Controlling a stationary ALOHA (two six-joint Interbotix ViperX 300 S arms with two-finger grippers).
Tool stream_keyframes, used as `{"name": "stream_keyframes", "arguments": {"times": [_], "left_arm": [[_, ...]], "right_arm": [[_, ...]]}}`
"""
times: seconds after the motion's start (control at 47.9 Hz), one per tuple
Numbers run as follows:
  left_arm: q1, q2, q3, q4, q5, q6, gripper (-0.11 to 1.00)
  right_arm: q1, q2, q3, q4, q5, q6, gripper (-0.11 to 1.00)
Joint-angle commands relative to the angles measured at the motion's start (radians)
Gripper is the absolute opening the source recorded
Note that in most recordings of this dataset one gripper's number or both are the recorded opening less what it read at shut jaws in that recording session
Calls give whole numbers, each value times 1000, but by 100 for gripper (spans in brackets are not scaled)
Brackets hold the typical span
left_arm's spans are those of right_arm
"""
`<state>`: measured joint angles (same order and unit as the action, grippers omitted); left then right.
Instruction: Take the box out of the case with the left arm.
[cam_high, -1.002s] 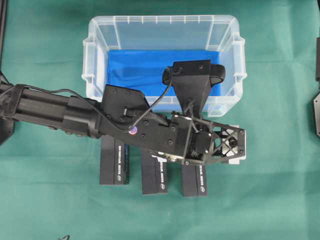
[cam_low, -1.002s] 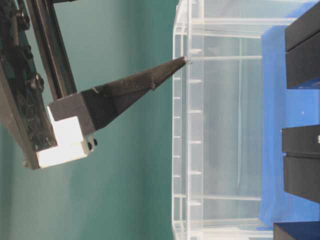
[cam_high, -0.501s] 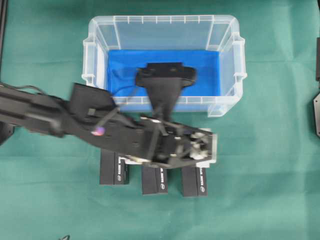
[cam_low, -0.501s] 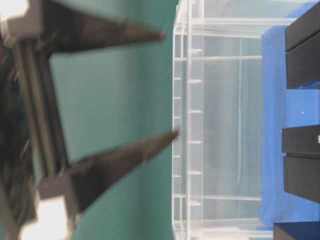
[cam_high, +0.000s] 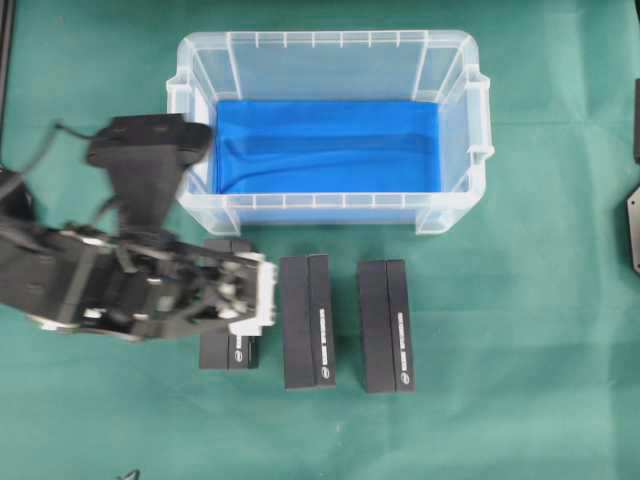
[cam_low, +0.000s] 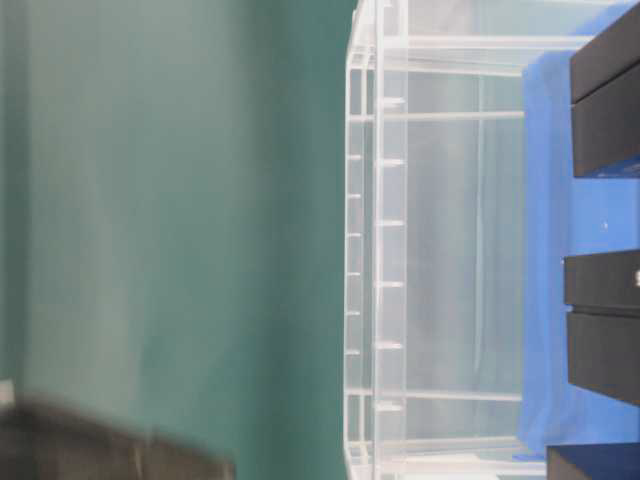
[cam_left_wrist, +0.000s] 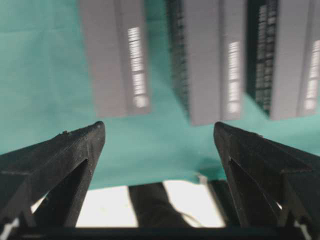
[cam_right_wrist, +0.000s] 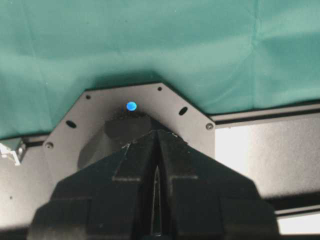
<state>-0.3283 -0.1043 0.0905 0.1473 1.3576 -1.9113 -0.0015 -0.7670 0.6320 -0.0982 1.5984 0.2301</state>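
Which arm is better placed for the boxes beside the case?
Left. The left pincer is open over the leftmost box; the right pincer is shut above a grey plate, no box in its view.

The left arm (cam_high: 110, 285) lay low at the overhead view's left, its gripper (cam_left_wrist: 159, 131) spread wide and empty. The right gripper (cam_right_wrist: 156, 150) was pressed closed.

The case (cam_high: 330, 125), a clear plastic bin with a ribbed rim and side handles, stood upright on the green surface (cam_high: 520, 350), its blue-lined floor bare. Three black boxes lay side by side just in front of it: the left box (cam_high: 230, 345), partly under the left arm (cam_high: 110, 285), the middle box (cam_high: 306, 320) and the right box (cam_high: 386, 325).
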Motion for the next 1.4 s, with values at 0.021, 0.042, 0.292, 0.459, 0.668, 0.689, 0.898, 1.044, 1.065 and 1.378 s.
{"name": "stream_keyframes", "arguments": {"times": [0.021, 0.042, 0.292, 0.459, 0.668, 0.689, 0.898, 1.044, 1.065, 1.378], "left_arm": [[-29, -114, 84, 5, -3, -29, 87], [-34, -129, 98, 5, -2, -35, 87], [-87, -262, 245, 5, -9, -89, 87], [-101, -324, 305, 5, -9, -89, 87], [-115, -380, 354, 6, -3, -89, 87], [-115, -385, 357, 6, -3, -89, 87], [-112, -402, 370, 15, -3, -89, 87], [-97, -402, 370, 17, 3, -87, 87], [-94, -402, 371, 17, 5, -86, 87], [6, -437, 393, 17, 29, -5, 87]], "right_arm": [[0, 3, -9, -3, 3, 2, 2], [-2, 3, -9, -2, 3, 2, 2], [-2, 3, -9, -2, 3, 2, 2], [-2, 3, -9, -2, 3, 2, 2], [-2, 3, -9, -2, 3, 2, 2], [0, 5, -9, -2, 3, 3, 2], [0, 5, -9, -2, 3, 3, 2], [0, 3, -8, -2, 3, 3, 2], [-2, 5, -8, -2, 3, 3, 2], [-2, 5, -9, -3, 2, 3, 2]]}}
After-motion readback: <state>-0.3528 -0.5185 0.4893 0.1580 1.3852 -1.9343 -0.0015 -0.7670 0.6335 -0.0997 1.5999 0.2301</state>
